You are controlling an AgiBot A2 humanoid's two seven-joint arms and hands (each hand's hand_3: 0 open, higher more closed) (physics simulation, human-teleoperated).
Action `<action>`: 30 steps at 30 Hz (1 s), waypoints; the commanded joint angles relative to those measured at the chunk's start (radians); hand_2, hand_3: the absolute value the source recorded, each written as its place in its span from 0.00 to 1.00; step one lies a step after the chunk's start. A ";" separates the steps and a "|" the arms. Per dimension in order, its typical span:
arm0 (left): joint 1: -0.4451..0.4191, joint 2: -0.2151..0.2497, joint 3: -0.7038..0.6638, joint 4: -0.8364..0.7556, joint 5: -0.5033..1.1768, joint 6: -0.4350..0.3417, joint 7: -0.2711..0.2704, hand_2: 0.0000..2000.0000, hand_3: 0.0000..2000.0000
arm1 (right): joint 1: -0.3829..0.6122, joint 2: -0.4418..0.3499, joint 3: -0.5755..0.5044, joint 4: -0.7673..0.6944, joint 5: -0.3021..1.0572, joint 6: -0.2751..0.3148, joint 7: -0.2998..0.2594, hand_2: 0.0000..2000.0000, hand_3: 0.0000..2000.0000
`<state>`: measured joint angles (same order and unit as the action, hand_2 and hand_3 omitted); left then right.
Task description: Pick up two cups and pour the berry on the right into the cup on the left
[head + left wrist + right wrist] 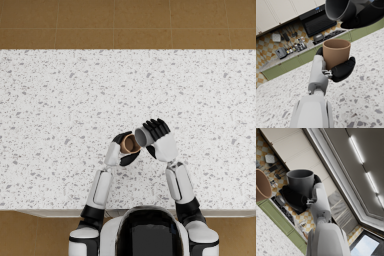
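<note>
Both cups up: our left hand [120, 152] grips the brown cup [131, 144] upright, right hand [161, 140] tips the grey cup [142, 136] over it; berry unseen, pour unconfirmed.

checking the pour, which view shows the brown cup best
The left wrist view: the brown cup is close, upright, gripped by the left hand. The head view shows only its small rim from above; the right wrist view clips it at the frame edge.
</note>
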<state>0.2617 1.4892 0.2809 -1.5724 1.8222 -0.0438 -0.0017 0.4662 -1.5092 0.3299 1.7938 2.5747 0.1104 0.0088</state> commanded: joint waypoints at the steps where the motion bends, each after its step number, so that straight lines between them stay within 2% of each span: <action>1: 0.027 0.012 -0.002 -0.005 0.000 0.000 0.000 1.00 0.64 | 0.005 -0.005 0.018 0.029 0.032 0.000 0.000 1.00 0.64; 9: 0.035 0.022 -0.006 0.015 0.000 -0.001 0.000 1.00 0.64 | -0.003 -0.014 0.025 0.050 0.289 -0.007 0.000 1.00 0.64; 18: 0.028 0.026 0.000 0.042 0.000 -0.005 0.000 1.00 0.64 | -0.009 -0.027 0.085 0.091 0.578 -0.008 0.001 1.00 0.64; 24: 0.055 0.040 -0.002 0.056 0.000 -0.006 0.000 1.00 0.64 | -0.018 -0.034 0.095 0.104 0.770 -0.011 0.002 1.00 0.64; 25: 0.034 0.033 -0.001 0.055 0.000 -0.006 0.000 1.00 0.64 | -0.020 -0.034 0.099 0.102 0.802 -0.012 0.002 1.00 0.64; 26: 0.057 0.042 -0.008 0.060 0.000 -0.007 0.000 1.00 0.64 | -0.020 -0.037 0.093 0.104 0.834 -0.012 0.002 1.00 0.64; 30: 0.041 0.038 -0.005 0.065 0.000 -0.007 0.000 1.00 0.64 | -0.020 -0.046 0.094 0.095 0.961 -0.006 0.002 1.00 0.64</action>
<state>0.3034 1.5275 0.2759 -1.5068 1.8221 -0.0503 -0.0018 0.4291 -1.5430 0.4263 1.8841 3.5676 0.1046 0.0106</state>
